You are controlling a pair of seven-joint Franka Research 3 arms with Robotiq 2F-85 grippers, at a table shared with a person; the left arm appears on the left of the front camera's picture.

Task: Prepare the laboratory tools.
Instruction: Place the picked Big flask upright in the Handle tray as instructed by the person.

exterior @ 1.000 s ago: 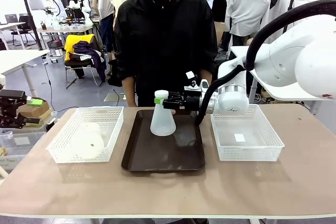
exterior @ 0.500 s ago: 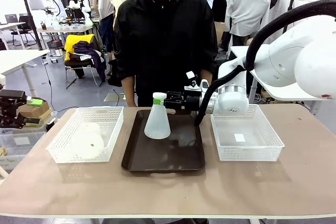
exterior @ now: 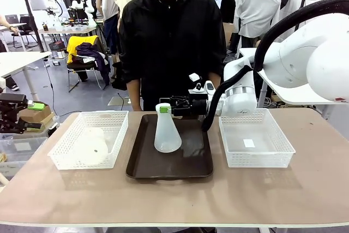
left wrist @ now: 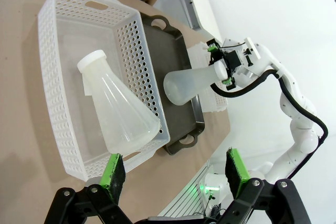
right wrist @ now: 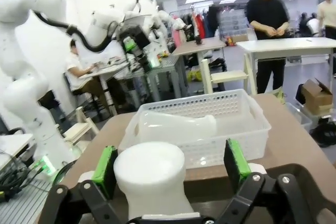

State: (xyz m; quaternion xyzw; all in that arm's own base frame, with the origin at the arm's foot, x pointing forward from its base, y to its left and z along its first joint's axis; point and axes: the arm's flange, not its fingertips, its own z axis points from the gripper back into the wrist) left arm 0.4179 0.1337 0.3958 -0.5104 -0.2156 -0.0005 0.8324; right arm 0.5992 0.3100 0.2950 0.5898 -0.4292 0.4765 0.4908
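Since the earlier frames the right gripper (exterior: 165, 106) has parted its jaws. They were clamped on the neck of the upright flask (exterior: 167, 135) and now stand to either side of it, with a clear gap showing only on the right of the mouth in the right wrist view. The flask has shifted slightly sideways and still leans slightly to the left. This flask cannot yet be judged as placed or its release complete, with one more flask left to handle. From the near edge of the bench (exterior: 174, 200) outward, the dark tray (exterior: 163, 168) sits at mid-bench between two white mesh baskets. The upright flask stands in the tray's far half, left of its centre. The second flask (left wrist: 118, 106) lies on its side in the left basket (exterior: 61, 156), toward the bench's left edge. The left gripper (left wrist: 176, 169) hangs beyond that edge, jaws spread and holding nothing. The right basket (exterior: 262, 163) carries a small white label (exterior: 248, 143) on its floor, with print too small to read. No brand or writing is legible on either flask, the tray or either basket. A person (exterior: 169, 42) stands at the far edge.
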